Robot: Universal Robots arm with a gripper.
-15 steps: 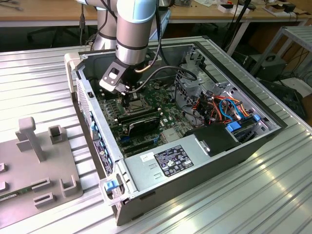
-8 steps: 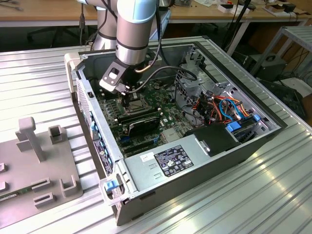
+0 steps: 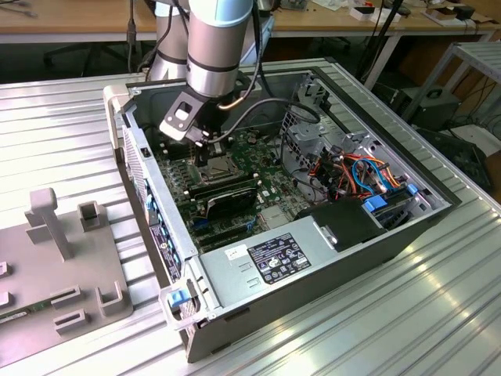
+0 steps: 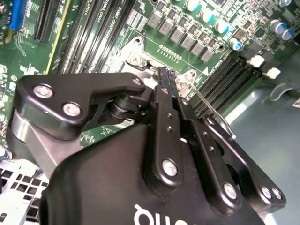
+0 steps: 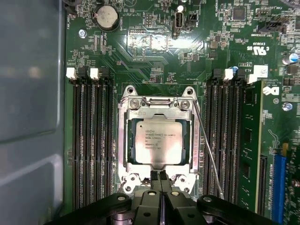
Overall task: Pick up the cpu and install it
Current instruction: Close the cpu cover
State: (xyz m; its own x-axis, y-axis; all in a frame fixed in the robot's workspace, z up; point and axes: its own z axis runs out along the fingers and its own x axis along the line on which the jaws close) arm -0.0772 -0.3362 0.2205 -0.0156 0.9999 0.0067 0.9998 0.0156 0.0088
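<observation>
The cpu (image 5: 159, 140), a square silver-grey chip, lies flat inside the socket on the green motherboard (image 5: 154, 61). The socket's metal frame (image 5: 124, 140) lies down around it, and a thin wire lever (image 5: 208, 150) runs along one side. My gripper (image 5: 159, 176) is shut, its two black fingertips (image 4: 165, 75) pressed together with nothing between them. The tips sit at the socket frame's edge, just off the chip. In the exterior view the gripper (image 3: 205, 149) hangs low inside the open computer case (image 3: 156, 205), over the socket.
Black memory slots (image 5: 91, 140) flank the socket on both sides, and one green memory stick (image 5: 251, 145) is seated. Cables (image 3: 352, 168), a drive cage and a power supply (image 3: 274, 258) fill the case on the exterior view's right. A grey fixture plate (image 3: 55, 274) lies outside it on the exterior view's left.
</observation>
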